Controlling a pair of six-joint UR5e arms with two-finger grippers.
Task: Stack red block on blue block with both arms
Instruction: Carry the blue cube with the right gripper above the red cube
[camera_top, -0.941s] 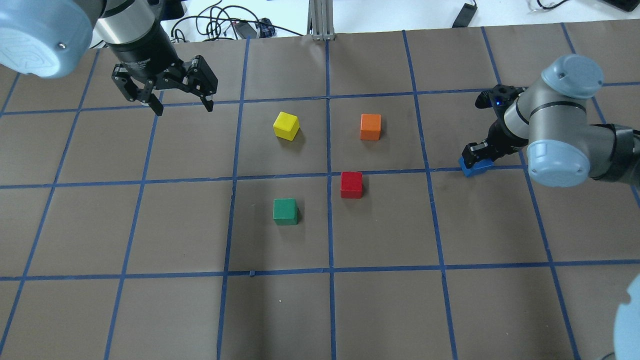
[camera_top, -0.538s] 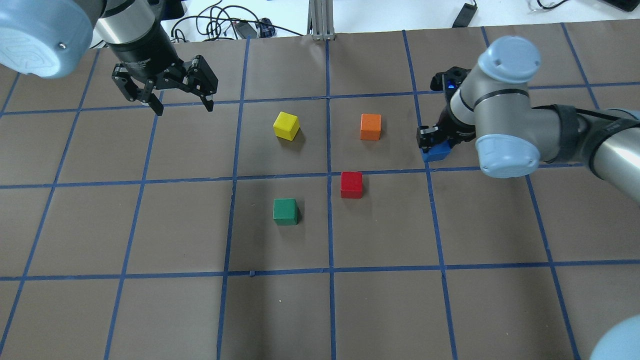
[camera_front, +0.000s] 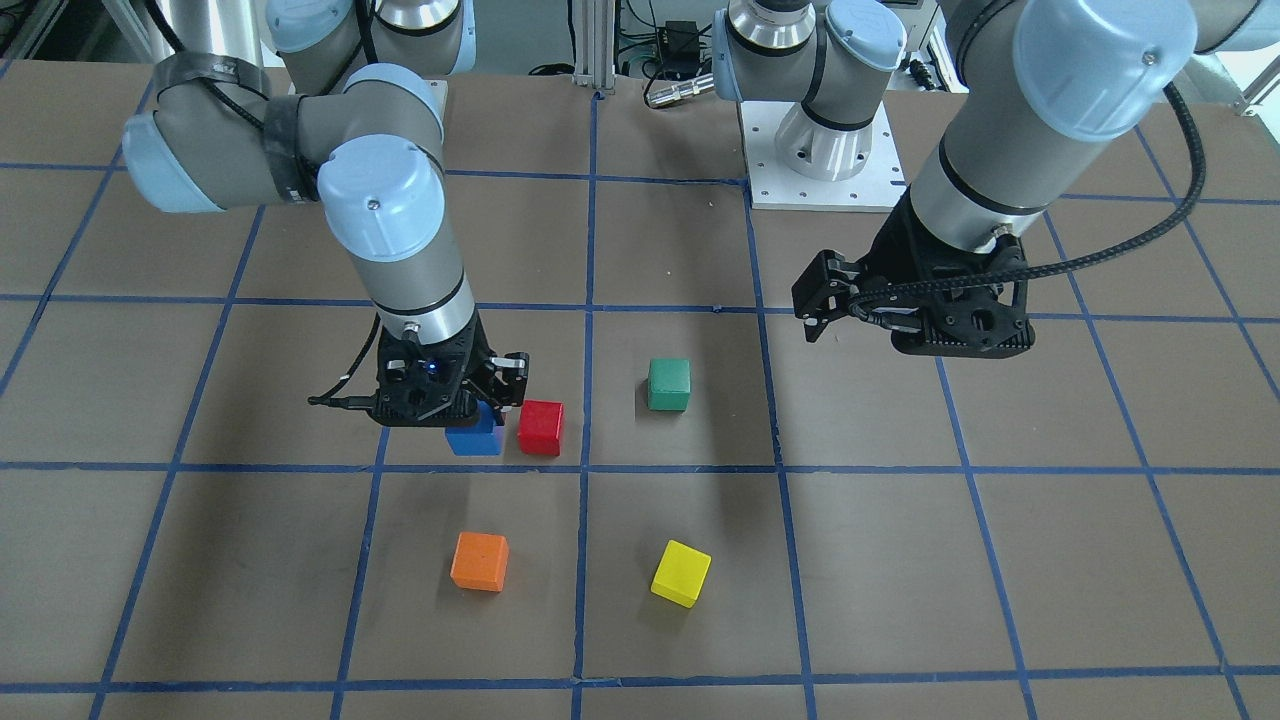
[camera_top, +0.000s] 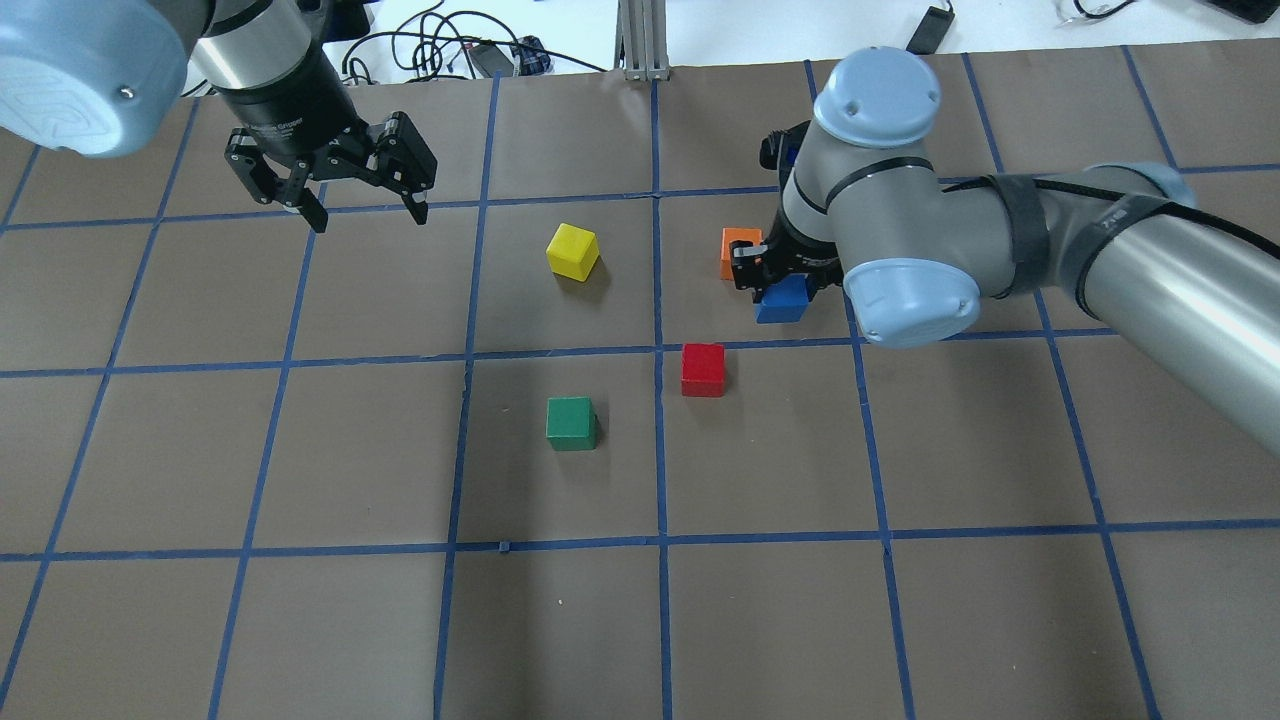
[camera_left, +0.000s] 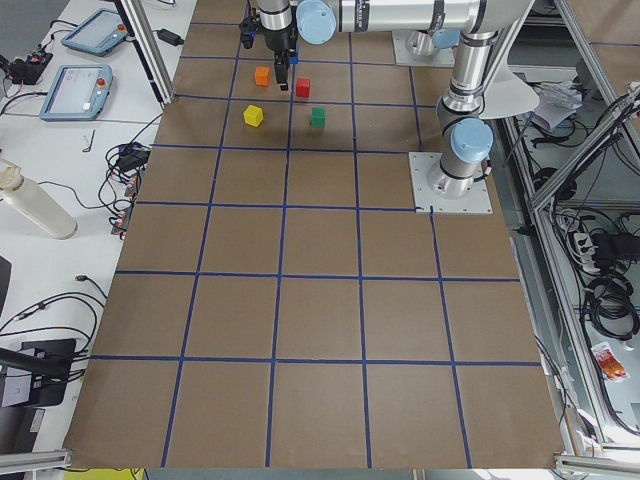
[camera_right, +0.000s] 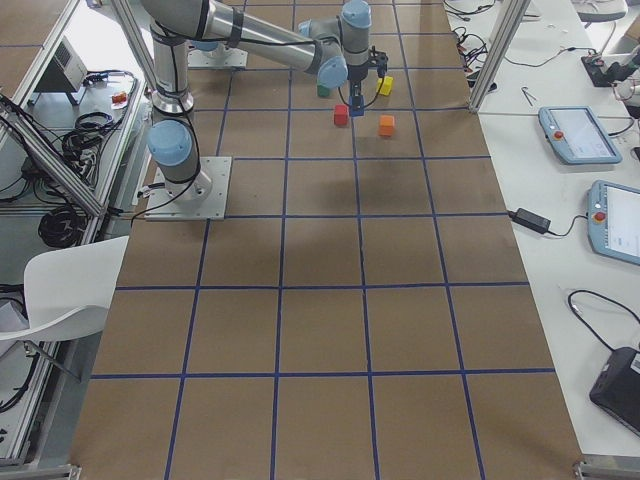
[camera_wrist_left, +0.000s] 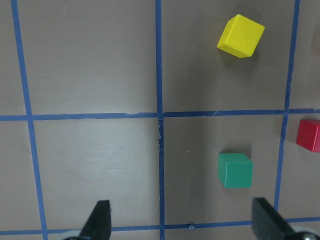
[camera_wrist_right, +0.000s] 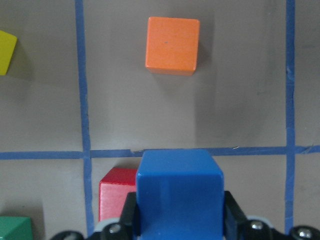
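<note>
- Right claw (camera_top: 782, 283): pinches the blue block (camera_top: 783, 303) from two opposite sides. The wrist view shows the block seated square between the fingers.
- Blue block position: carried off the bench (camera_top: 300, 620), as judged from its differing placement in the overhead and front views. It hangs near the red block (camera_top: 703, 369), with the orange block (camera_top: 736, 243) on its other side.
- Red block: rests flat on the bench, untouched and apart from both claws.
- Left claw (camera_top: 368, 215): spread wide and holding nothing, well apart from all blocks, over a far corner of the grid.
- Hazard 1: lowering the blue block too close to the red one. A finger or block edge can strike the red block and push or rotate it, making the later grasp harder.
- Hazard 2: releasing before the blue block sits flat. It can then tip or land skewed, giving a poor base.
- Hazard 3: the right arm lingering over the centre. The left arm must reach the red block there, so the two arms can collide.
- Hazard 4: the green block (camera_top: 570, 422) and yellow block (camera_top: 572, 250) lie along the left arm's likely approach and can be bumped.
</note>
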